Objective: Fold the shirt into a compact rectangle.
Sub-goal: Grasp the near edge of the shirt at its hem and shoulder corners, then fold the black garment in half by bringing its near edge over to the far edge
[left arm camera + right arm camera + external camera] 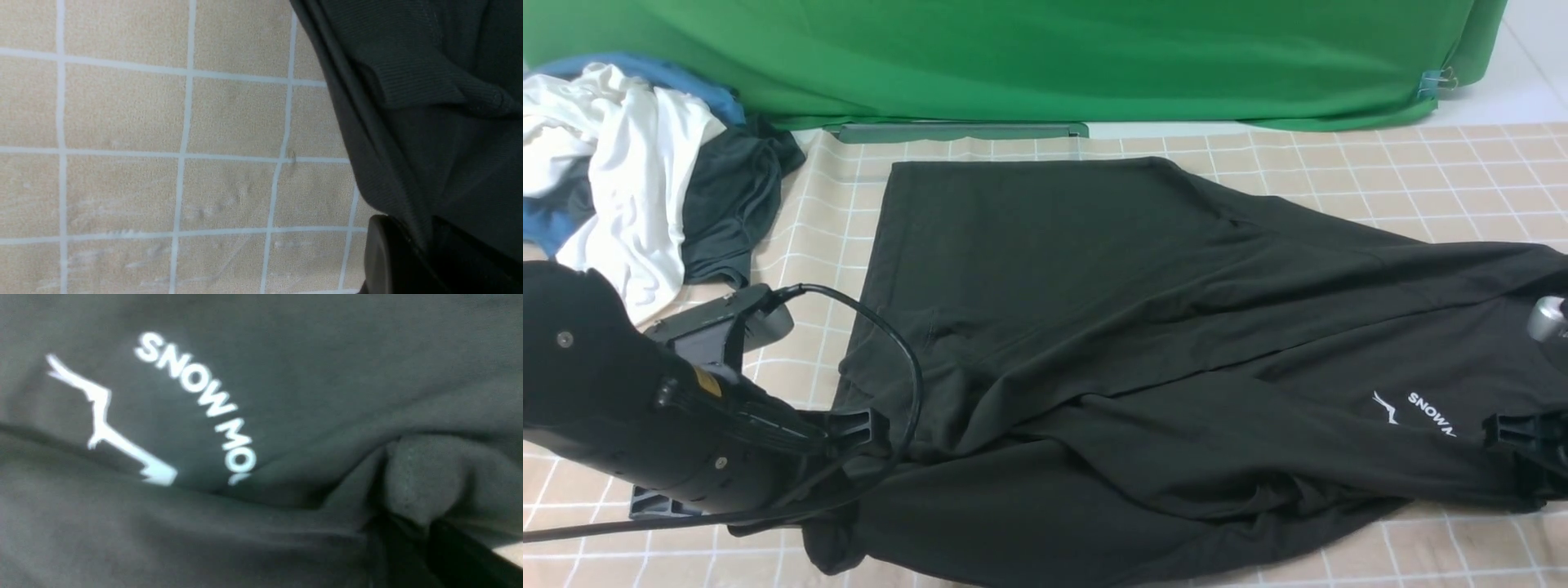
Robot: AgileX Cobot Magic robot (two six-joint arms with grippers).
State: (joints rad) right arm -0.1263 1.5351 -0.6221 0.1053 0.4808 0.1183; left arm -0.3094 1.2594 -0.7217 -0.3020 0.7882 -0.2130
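Black fingers of the left arm (425,253) and right arm (425,535) pinch the large black short-sleeved T-shirt (1078,498) — crumpled across the bench's near edge — apparently to draw its fabric taut between them and straighten it before folding.

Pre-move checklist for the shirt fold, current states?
1. Left gripper pinching the large black T-shirt: ok, fabric between its fingers.
2. Right gripper pinching that shirt: ok, cloth bunched at its tips.
3. Shirt flat, free of creases: not ok, diagonal folds across it.
4. White chest print fully exposed: not ok, lettering cut off by a fold.
5. Compact rectangle reached: not ok, still spread wide.
6. Shirt's far right end lying flat: cannot tell, outside front view.
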